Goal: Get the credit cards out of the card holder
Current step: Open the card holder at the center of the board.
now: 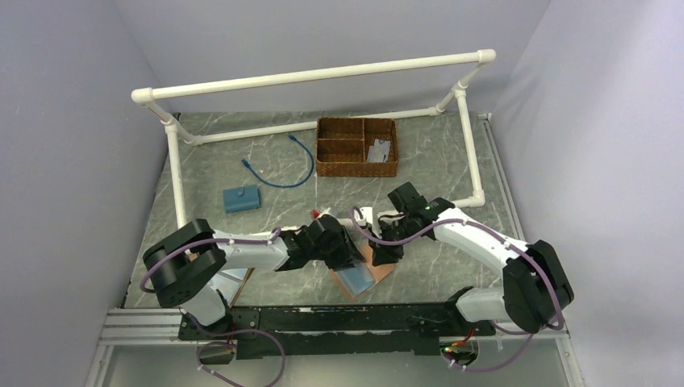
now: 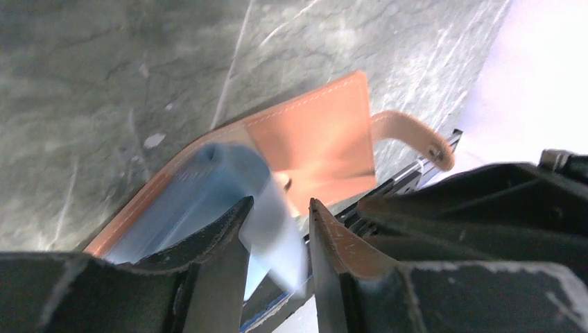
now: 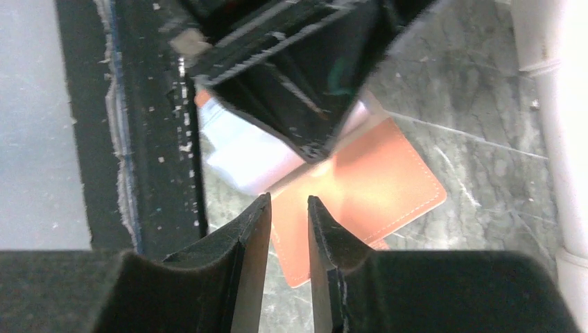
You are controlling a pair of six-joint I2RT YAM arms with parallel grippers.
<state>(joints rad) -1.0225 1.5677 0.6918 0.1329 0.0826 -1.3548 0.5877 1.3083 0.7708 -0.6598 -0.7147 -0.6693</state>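
Card holder [image 2: 326, 132] open; left tool [image 2: 281, 202] straddling lining [image 2: 208, 184].

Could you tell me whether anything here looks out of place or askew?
Nothing is spilled or broken. The card holder lies open and skewed to the near edge of the table, and a loose blue cable curls beside the basket.

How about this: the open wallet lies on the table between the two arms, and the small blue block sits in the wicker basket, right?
No. The top view shows the blue block lying on the table, outside the wicker basket and to its left. The part about the wallet is right.
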